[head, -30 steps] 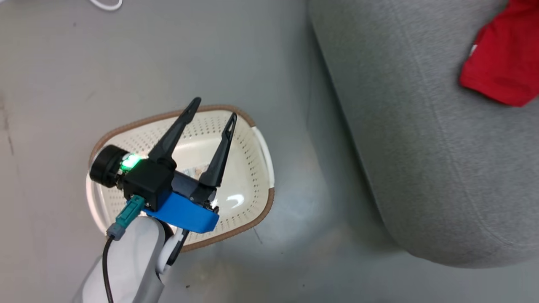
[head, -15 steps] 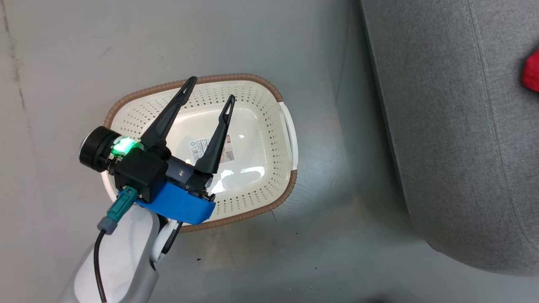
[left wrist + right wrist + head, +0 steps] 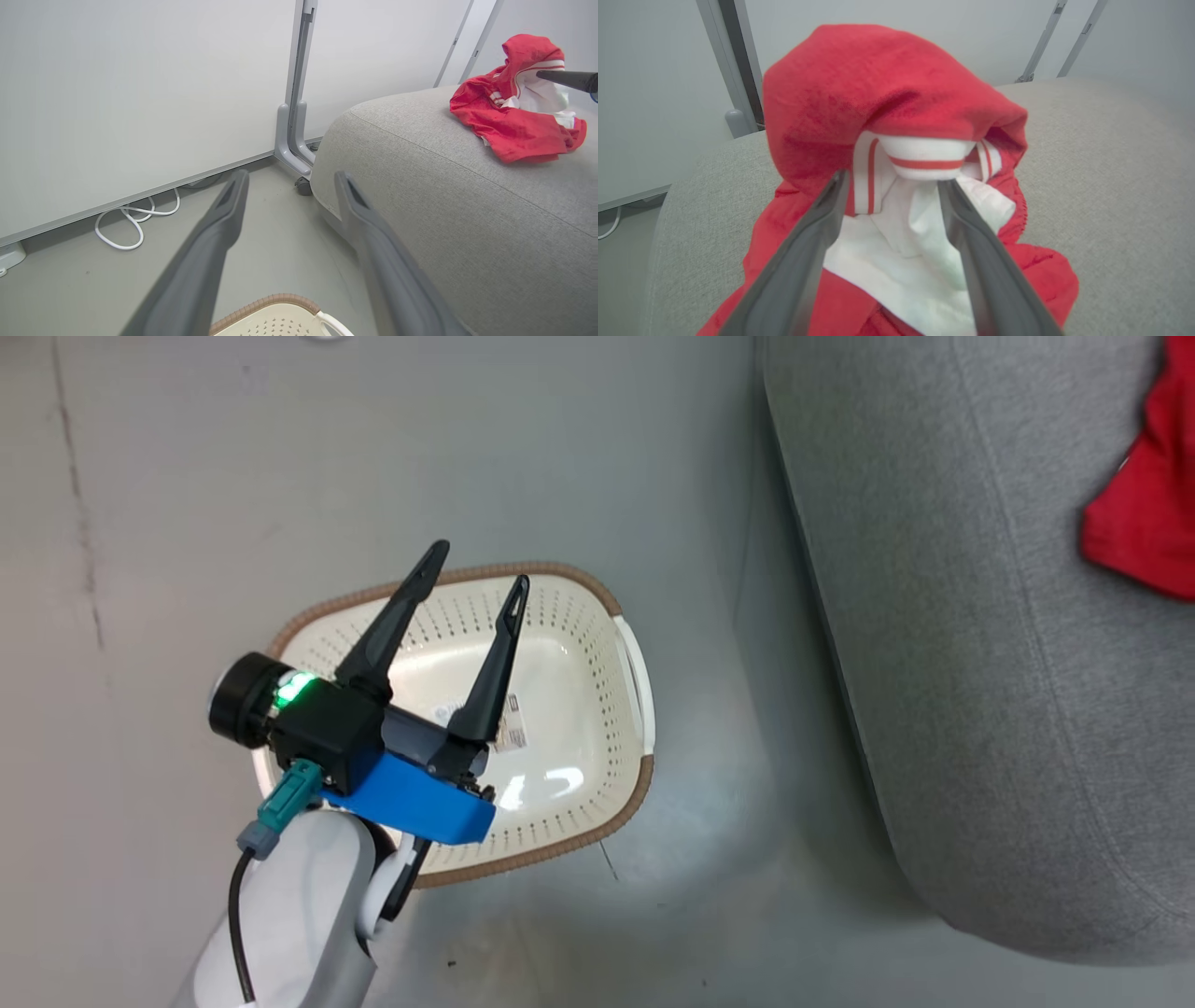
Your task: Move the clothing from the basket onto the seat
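Since half a second ago your head camera has swung: the basket [image 3: 602,691] sits lower in its picture and more of the clothing [image 3: 1144,532] shows on the seat [image 3: 980,663]; the basket and seat themselves stand as before.

Nearest you, the left gripper [image 3: 480,567] hangs above the basket beside the seat. Its fingers are spread wide with nothing between them, over the bare bottom and label [image 3: 511,733]. A strip of grey floor [image 3: 709,756] separates the basket from the seat's rounded front edge, so you have open room there.

Farther on, the clothing lies heaped on the seat's top, back from that edge. Your right wrist view gives what the head view cuts off: the right gripper [image 3: 893,179] stands open, fingers either side of the white trim, fabric loose between them. The left wrist view adds, beyond the seat's end, a pale wall panel [image 3: 140,93], a grey post [image 3: 294,116] and a white cable [image 3: 126,228].
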You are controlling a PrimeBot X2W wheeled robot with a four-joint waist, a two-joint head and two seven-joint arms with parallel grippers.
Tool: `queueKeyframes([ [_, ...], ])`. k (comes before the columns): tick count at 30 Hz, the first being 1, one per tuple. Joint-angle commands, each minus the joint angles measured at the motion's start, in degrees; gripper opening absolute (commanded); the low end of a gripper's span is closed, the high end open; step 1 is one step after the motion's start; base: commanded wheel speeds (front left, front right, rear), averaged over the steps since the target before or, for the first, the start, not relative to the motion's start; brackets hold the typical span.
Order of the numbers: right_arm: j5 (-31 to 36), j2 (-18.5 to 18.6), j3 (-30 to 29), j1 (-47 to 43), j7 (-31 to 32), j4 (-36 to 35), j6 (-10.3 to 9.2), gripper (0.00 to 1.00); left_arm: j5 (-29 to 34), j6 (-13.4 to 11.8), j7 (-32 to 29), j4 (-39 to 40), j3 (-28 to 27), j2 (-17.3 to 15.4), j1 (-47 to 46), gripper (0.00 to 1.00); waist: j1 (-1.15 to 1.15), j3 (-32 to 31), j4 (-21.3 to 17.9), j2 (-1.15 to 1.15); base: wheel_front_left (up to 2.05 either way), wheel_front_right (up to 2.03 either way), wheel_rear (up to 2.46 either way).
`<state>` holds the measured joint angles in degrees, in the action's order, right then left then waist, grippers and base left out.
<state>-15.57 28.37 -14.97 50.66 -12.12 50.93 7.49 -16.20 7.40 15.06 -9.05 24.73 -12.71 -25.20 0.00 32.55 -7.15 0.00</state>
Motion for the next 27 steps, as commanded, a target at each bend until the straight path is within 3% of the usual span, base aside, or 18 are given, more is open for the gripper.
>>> queueKeyframes([
  [1,0.6,-0.3,0.6,-1.2,0.0,0.0,0.01,1.0,-0.3,0.0,0.2,-0.5,0.0,0.2,0.8,1.0,0.0,-2.8,0.5,0.0,0.0,0.0,0.0],
  [13,0.4,-3.4,9.2,-10.7,0.3,-4.9,0.01,1.0,-3.2,0.0,0.2,-3.7,-1.9,2.9,9.1,1.0,0.0,-15.4,1.7,0.0,0.0,0.0,0.0],
  [27,-1.5,-9.1,16.6,-26.4,0.9,-19.6,0.01,1.0,-1.9,0.0,0.2,-7.2,-9.5,5.8,18.8,1.0,0.0,-26.9,4.0,0.0,0.0,0.0,0.0],
])
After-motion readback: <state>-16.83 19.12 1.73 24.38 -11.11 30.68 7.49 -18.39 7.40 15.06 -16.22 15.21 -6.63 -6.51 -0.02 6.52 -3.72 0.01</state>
